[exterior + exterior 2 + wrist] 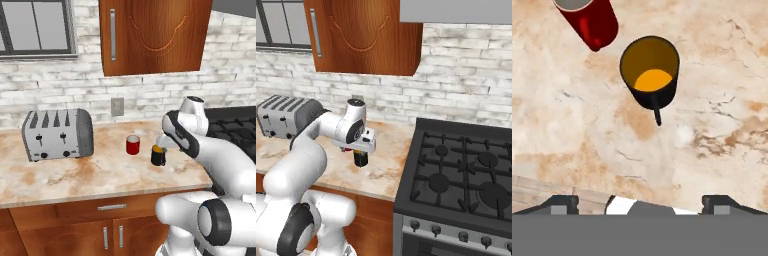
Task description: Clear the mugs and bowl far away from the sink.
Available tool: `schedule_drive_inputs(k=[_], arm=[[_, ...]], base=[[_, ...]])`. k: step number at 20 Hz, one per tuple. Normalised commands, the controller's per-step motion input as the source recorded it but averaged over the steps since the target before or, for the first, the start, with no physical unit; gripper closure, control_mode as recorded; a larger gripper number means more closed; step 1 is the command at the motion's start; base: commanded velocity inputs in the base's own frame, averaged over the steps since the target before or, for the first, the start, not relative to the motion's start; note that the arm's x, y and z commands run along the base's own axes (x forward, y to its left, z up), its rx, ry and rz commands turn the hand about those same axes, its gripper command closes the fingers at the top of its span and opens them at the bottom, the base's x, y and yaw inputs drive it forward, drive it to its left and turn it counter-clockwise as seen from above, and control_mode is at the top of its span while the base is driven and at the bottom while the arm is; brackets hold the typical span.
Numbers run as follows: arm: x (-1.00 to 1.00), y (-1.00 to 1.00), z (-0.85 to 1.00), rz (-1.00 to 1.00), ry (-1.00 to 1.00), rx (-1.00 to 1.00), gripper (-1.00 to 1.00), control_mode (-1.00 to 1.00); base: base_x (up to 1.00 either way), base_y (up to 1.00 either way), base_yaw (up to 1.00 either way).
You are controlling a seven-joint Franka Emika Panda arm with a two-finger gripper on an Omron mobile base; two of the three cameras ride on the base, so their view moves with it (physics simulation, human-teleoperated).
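Observation:
On the marble counter (95, 175) stands the black mug (158, 156) (360, 159) (650, 75), upright, its yellow-orange inside showing. My gripper (160, 145) (360, 149) (642, 205) hangs just above it, open, with nothing between the fingers. In the hand view the dark fingertips (562, 203) sit wide apart below the mug. The red mug (132, 145) (589, 20) stands upright a short way to the left of the black one. The bowl and the sink are out of view.
A silver toaster (57, 134) (286, 116) sits at the counter's left. A black gas stove (466, 175) borders the counter on the right. A wooden wall cabinet (155, 35) hangs overhead. The counter's front edge (100, 196) runs close below the mugs.

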Motion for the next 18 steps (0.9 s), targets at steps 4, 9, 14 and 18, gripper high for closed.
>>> schedule_drive_inputs(k=[4, 9, 14, 18], arm=[[-0.79, 0.00, 0.97, -0.24, 0.00, 0.00, -1.00, -1.00], [-0.80, -0.04, 0.84, -0.25, 0.00, 0.00, -1.00, -1.00], [-0.93, -0.05, 0.69, -0.12, 0.00, 0.11, -1.00, -1.00], [-0.77, 0.00, 0.19, 0.00, 0.01, 0.06, -1.00, -1.00]], base=[[0.00, 0.00, 0.00], [0.00, 0.00, 0.00], [0.00, 0.00, 0.00], [0.00, 0.00, 0.00]])
